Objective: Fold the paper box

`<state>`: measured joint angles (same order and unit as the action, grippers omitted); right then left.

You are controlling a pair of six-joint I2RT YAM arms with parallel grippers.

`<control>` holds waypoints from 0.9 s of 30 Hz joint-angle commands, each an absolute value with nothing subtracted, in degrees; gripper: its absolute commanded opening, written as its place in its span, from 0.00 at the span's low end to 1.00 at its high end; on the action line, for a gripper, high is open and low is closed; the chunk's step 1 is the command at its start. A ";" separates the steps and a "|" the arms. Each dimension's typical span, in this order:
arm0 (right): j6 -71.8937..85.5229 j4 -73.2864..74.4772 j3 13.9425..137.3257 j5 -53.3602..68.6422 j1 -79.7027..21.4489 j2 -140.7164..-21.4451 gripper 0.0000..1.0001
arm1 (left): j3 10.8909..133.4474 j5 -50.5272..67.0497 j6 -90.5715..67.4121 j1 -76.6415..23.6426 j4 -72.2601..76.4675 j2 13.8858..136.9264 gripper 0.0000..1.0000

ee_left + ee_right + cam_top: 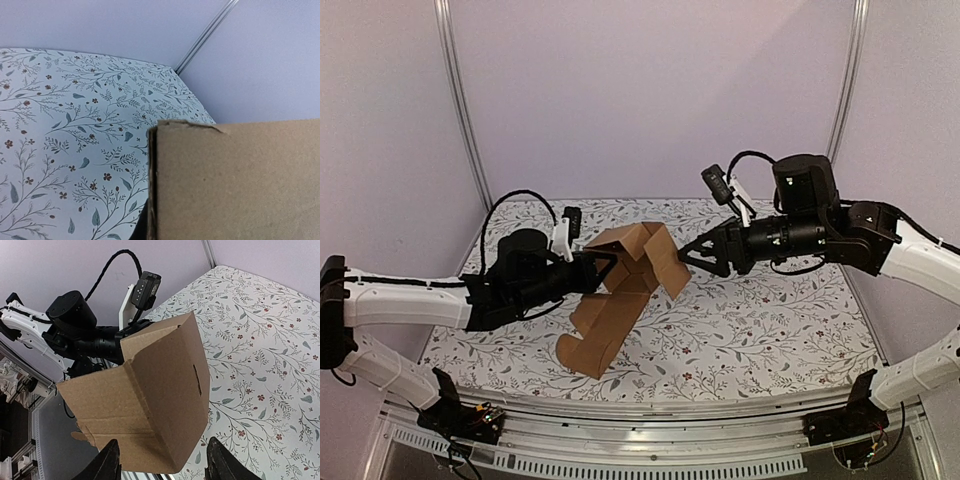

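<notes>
The left arm (pixel 410 300) reaches from its base at the near left corner, forearm roughly level, wrist turned rightward; the left pincer (pixel 604 264) is clamped on an edge of the paper box (pixel 640 270). The right arm (pixel 915 255) comes in from the right side, forearm likewise level, wrist turned leftward, facing the other; the right pincer (pixel 692 254) stands with jaws parted, its two fingers (pixel 111 462) well apart in the wrist view.

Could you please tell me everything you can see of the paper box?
The paper box is plain brown cardboard, creased and partly folded. Its upper panels stand raised into an open shell, while a long flap trails down onto the floral table. A small slot shows in one side panel. The left gripper pinches its left edge; the right gripper stands open around its right panel, contact unclear.
</notes>
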<state>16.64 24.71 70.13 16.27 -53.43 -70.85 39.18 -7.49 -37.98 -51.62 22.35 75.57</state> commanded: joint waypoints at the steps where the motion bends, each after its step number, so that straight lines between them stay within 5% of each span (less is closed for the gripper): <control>1: 15.26 26.46 72.40 18.71 -53.14 -73.12 0.56 | 38.67 -4.68 -37.25 -50.38 22.50 74.77 0.00; 27: 13.49 26.72 77.78 13.04 -56.27 -81.57 0.55 | 41.68 -1.89 -38.35 -49.13 20.62 78.74 0.00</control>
<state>14.44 25.76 75.83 15.29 -55.22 -80.12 39.90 -3.18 -38.15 -50.00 21.50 77.84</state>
